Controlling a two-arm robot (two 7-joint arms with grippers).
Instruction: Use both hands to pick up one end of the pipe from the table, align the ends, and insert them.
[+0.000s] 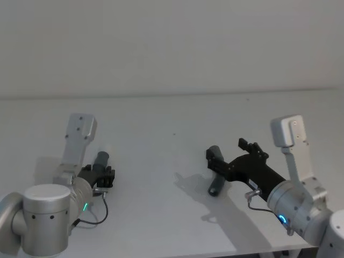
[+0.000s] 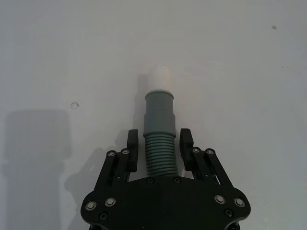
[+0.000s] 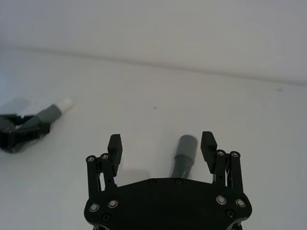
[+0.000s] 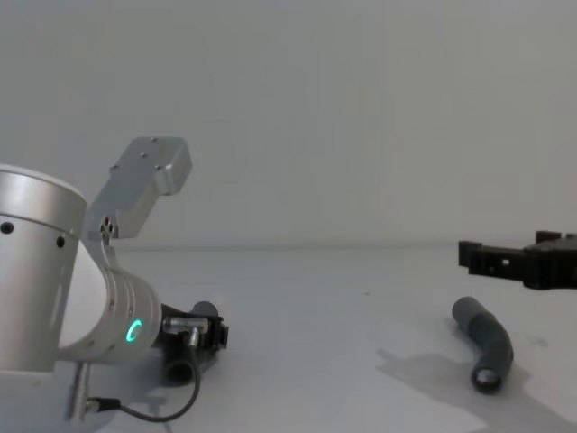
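One dark grey pipe piece (image 2: 159,120) with a white-tipped end (image 2: 158,79) lies low on the table (image 1: 161,134) at my left. My left gripper (image 2: 159,136) is open around its ribbed middle; it also shows in the head view, gripper (image 1: 106,174) and piece (image 1: 101,160). The other pipe piece (image 1: 215,185), bent, lies on the table at my right. My right gripper (image 1: 230,151) hovers open just above it, its open cuff end (image 3: 186,143) showing between the spread fingers (image 3: 114,146). In the chest view that gripper (image 4: 505,260) hangs a little above the piece (image 4: 482,338).
The table's far edge meets a pale wall (image 1: 172,48). A thin black cable (image 4: 153,413) loops by my left arm. A bare stretch of table (image 4: 343,316) separates the two pieces.
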